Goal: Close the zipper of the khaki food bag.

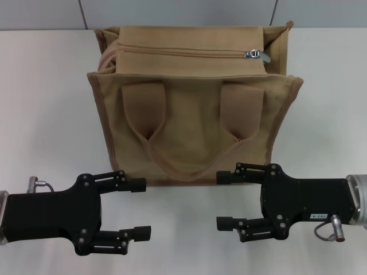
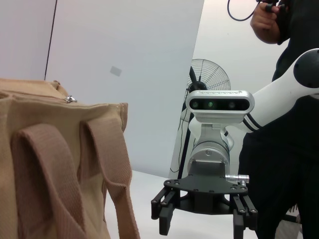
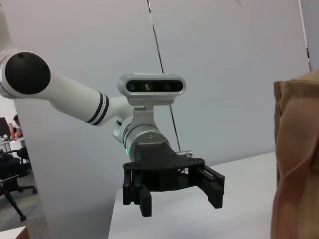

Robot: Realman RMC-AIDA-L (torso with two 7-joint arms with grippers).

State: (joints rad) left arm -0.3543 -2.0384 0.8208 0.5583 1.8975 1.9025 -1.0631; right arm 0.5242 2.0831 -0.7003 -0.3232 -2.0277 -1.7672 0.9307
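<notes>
The khaki food bag (image 1: 195,114) stands upright at the middle of the white table, one looped strap handle hanging down its near face. The zipper (image 1: 183,52) runs across the flat top panel, and its silver pull tab (image 1: 256,55) sits near the right end. My left gripper (image 1: 141,208) is open on the table in front of the bag's left half. My right gripper (image 1: 221,200) is open in front of its right half. Neither touches the bag. The left wrist view shows the bag (image 2: 45,164), the pull tab (image 2: 71,99) and the right gripper (image 2: 202,226). The right wrist view shows the left gripper (image 3: 180,205) and a bag edge (image 3: 294,149).
The white table (image 1: 46,114) extends to both sides of the bag, and a grey wall stands behind it. In the left wrist view a person (image 2: 289,45) stands behind my right arm, and a fan (image 2: 209,82) is farther back.
</notes>
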